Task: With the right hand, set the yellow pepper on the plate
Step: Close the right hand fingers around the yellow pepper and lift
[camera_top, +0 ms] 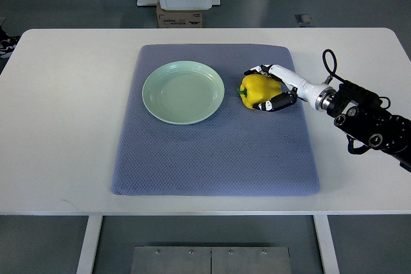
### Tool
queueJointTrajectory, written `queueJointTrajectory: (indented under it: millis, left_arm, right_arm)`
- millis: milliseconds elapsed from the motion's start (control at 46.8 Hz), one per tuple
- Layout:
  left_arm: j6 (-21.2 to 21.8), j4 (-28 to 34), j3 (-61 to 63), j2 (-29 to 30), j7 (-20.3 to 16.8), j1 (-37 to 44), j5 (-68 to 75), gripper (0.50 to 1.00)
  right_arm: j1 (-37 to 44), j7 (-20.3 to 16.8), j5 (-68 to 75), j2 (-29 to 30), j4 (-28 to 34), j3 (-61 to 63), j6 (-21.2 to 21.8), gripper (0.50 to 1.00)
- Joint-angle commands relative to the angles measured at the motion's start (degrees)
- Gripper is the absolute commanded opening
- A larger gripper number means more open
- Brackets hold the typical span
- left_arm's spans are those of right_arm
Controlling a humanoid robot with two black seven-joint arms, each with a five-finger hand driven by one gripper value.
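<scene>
A yellow pepper (pixel 257 89) lies on the blue-grey mat (pixel 215 152), to the right of a pale green plate (pixel 183 92). My right hand (pixel 264 88) comes in from the right edge and its fingers (pixel 277 102) curl around the pepper from both the far and near sides. The pepper rests on the mat, a short gap from the plate's rim. The plate holds nothing. My left arm does not show.
The mat lies in the middle of a white table (pixel 58 126). The right arm's dark wrist and cable (pixel 359 110) stand over the table's right side. Past the far edge are a cardboard box (pixel 180 17) and a white stand on the floor.
</scene>
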Motion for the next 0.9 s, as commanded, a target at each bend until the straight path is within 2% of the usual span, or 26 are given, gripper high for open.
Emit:
queueJointTrajectory:
  millis: [0, 43, 214, 257, 321, 599, 877]
  left_arm:
    - [0.0, 0.0, 0.0, 0.0, 0.0, 0.0, -0.01, 1.0]
    - [0.0, 0.0, 0.0, 0.0, 0.0, 0.0, -0.01, 1.0]
    - [0.0, 0.0, 0.0, 0.0, 0.0, 0.0, -0.01, 1.0]
    - [0.0, 0.0, 0.0, 0.0, 0.0, 0.0, -0.01, 1.0]
    - [0.0, 0.0, 0.0, 0.0, 0.0, 0.0, -0.01, 1.0]
    - [0.0, 0.0, 0.0, 0.0, 0.0, 0.0, 0.08, 1.0]
    - [0.0, 0.0, 0.0, 0.0, 0.0, 0.0, -0.01, 1.0]
  right_arm:
    - [0.0, -0.19, 0.21, 0.0, 0.01, 0.09, 0.07, 0.786]
    - [0.09, -0.19, 0.3, 0.0, 0.01, 0.18, 0.07, 0.767]
    - [0.09, -0.54, 0.91, 0.08, 0.09, 0.35, 0.07, 0.642]
    - [0.09, -0.54, 1.09, 0.08, 0.09, 0.7, 0.07, 0.598]
    - [0.09, -0.63, 1.09, 0.0, 0.18, 1.41, 0.07, 0.5]
    - [0.62, -3.08, 4.52, 0.0, 2.2, 7.47, 0.6, 0.5]
    - [3.08, -6.16, 6.72, 0.0, 10.46, 8.7, 0.87, 0.5]
